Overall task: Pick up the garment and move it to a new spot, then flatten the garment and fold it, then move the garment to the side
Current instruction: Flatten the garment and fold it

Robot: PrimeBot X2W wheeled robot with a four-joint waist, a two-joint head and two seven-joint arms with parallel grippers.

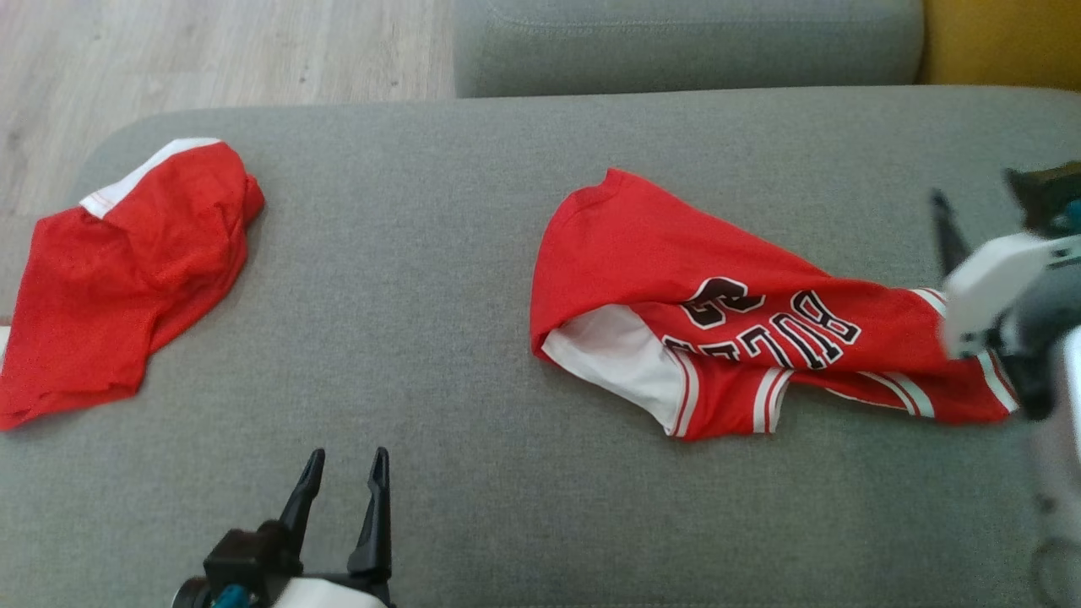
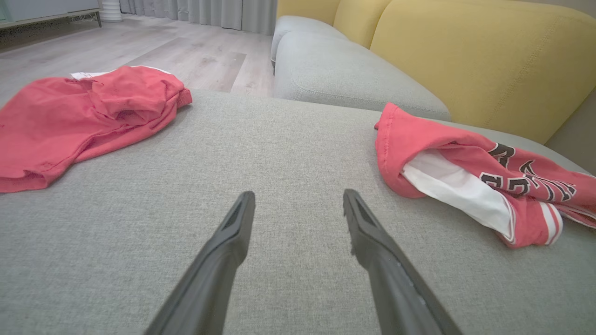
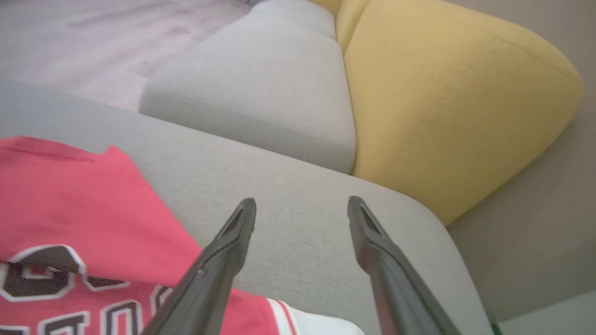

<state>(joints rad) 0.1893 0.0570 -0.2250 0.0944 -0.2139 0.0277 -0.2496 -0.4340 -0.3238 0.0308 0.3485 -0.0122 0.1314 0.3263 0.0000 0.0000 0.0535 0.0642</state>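
The garment, a red basketball jersey (image 1: pixel 642 253) with black lettering and white trim, lies crumpled and partly folded over on the grey cushion (image 1: pixel 439 279), right of centre. It also appears in the left wrist view as the jersey (image 2: pixel 419 135) and in the right wrist view as the jersey (image 3: pixel 84 204). My right gripper (image 1: pixel 980 203) hovers blurred at the jersey's right end. In its own view the right gripper (image 3: pixel 301 204) is open, with nothing between the fingers. My left gripper (image 1: pixel 342 469) stands open over bare cushion near the front edge, well left of the jersey, and shows again as the left gripper (image 2: pixel 298 197).
A second red garment (image 1: pixel 127 270) with a white band lies bunched at the cushion's left end, also seen as the red garment (image 2: pixel 84 111). A grey seat section (image 1: pixel 684 42) and a yellow backrest (image 3: pixel 447 97) stand behind. Wooden floor (image 1: pixel 211 59) lies beyond the far left.
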